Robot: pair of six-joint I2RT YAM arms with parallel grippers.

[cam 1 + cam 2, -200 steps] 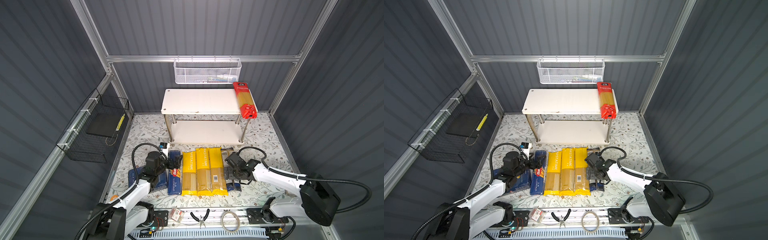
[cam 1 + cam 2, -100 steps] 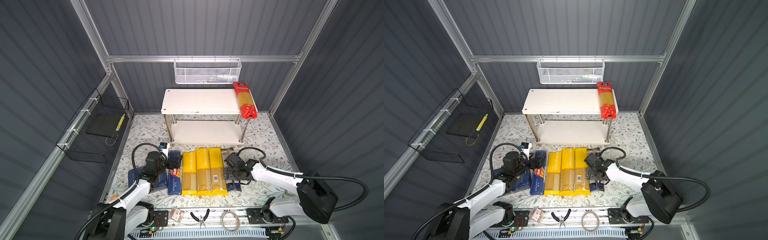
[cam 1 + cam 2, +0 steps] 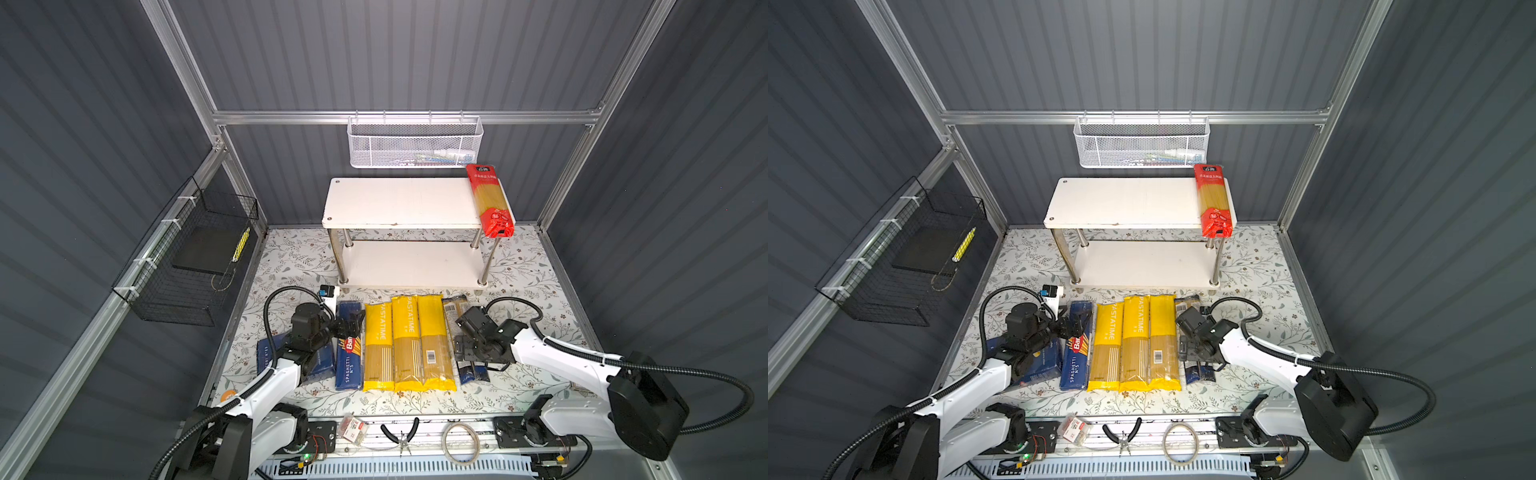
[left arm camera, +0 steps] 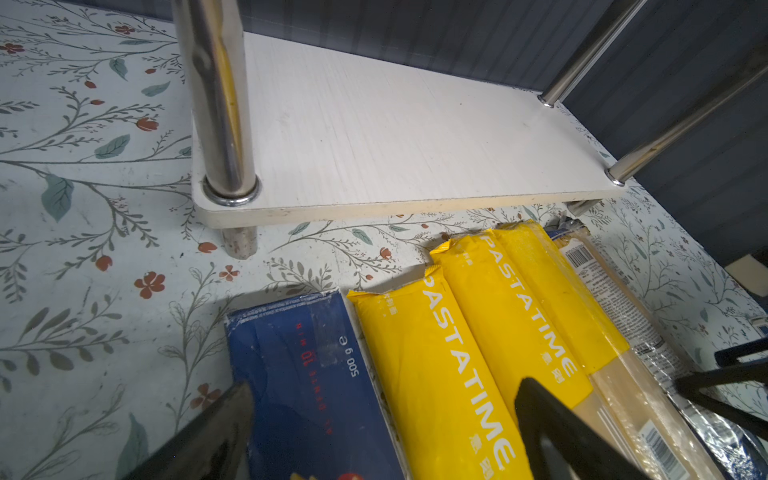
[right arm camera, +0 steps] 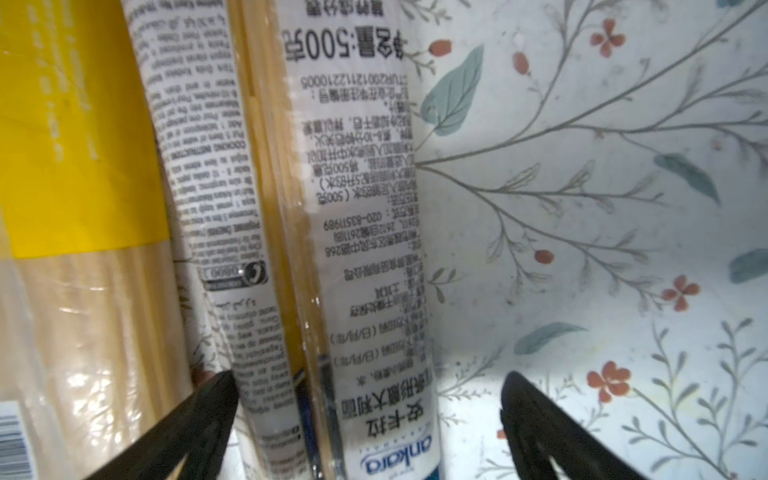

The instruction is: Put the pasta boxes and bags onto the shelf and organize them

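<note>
Floral-patterned bench (image 3: pixel 519 266) is enclosed by grey ribbed walls. A white two-tier shelf (image 3: pixel 399 203) is stood at the middle of the rear edge. One red pasta bag (image 3: pixel 488 199) is laid across the right end of its top tier, overhanging the front.

Between shelf and front edge, three yellow pasta bags (image 3: pixel 405 345) are laid side by side. They are flanked leftward by a blue spaghetti box (image 3: pixel 348 361) and rightward by a clear pasta bag (image 5: pixel 365 208). A second blue box (image 3: pixel 266 353) is partly covered by the left arm.

Left end effector (image 4: pixel 386 388) is held wide over the blue spaghetti box and the nearest yellow bag, with nothing gripped. Right end effector (image 5: pixel 370 378) is spread wide astride the clear pasta bag; contact cannot be determined.
</note>
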